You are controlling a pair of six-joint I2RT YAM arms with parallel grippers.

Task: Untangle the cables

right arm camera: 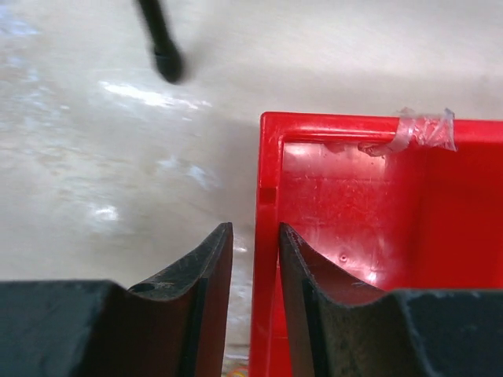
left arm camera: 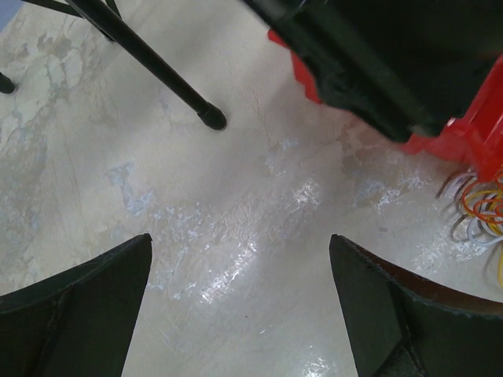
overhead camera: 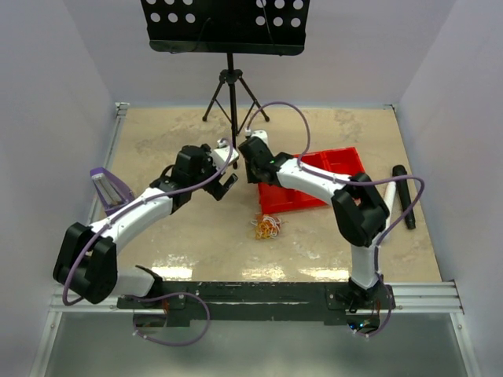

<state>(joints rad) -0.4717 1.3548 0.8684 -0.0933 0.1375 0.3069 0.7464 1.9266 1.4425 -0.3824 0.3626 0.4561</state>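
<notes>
The cables lie as a small orange, yellow and white clump on the table, just in front of the red bin. In the left wrist view the cables show at the right edge, beside the bin. My left gripper hovers left of the bin, and its jaws stand wide open over bare tabletop. My right gripper is at the bin's left end. Its fingers straddle the bin's left wall, one outside and one inside, closed narrowly on it.
A black music stand stands at the back, and one tripod foot is close to both grippers. A black cylinder and a white one lie right of the bin. A purple-edged object sits at the left wall.
</notes>
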